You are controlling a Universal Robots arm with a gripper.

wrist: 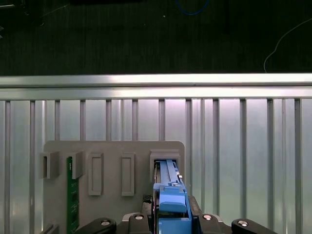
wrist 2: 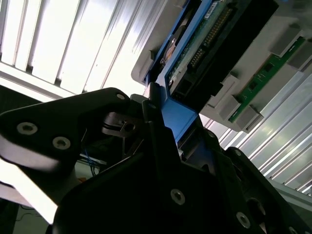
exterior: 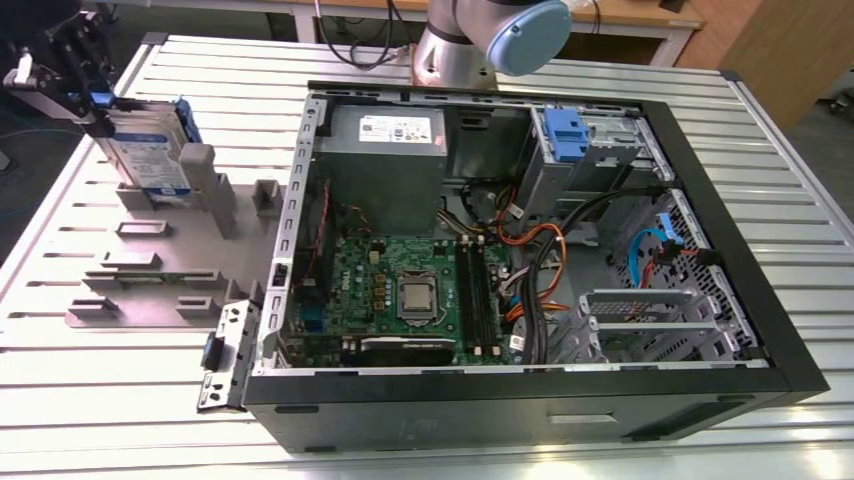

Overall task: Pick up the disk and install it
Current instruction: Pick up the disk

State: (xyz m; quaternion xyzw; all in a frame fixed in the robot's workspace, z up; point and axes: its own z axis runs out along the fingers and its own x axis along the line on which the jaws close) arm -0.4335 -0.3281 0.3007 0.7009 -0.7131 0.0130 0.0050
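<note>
blue tab pinched at the holder

we find the arm's wrist (exterior: 60, 50) at the exterior view's upper left, its pincer (exterior: 96, 98) pointing down and pinching the blue end tab of the disk (exterior: 144, 150). silver, with a white-and-blue label and blue rails, the disk stands on edge in a slot of the grey holder plate (exterior: 160, 270) on the table (exterior: 107, 400), apart from the open computer case (exterior: 787, 340).

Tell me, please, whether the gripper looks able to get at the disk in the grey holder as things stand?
Probably yes: the gripper sits right at the upper end of the disk, where the blue end tab sticks up out of the grey holder. Nothing stands between them.
</note>
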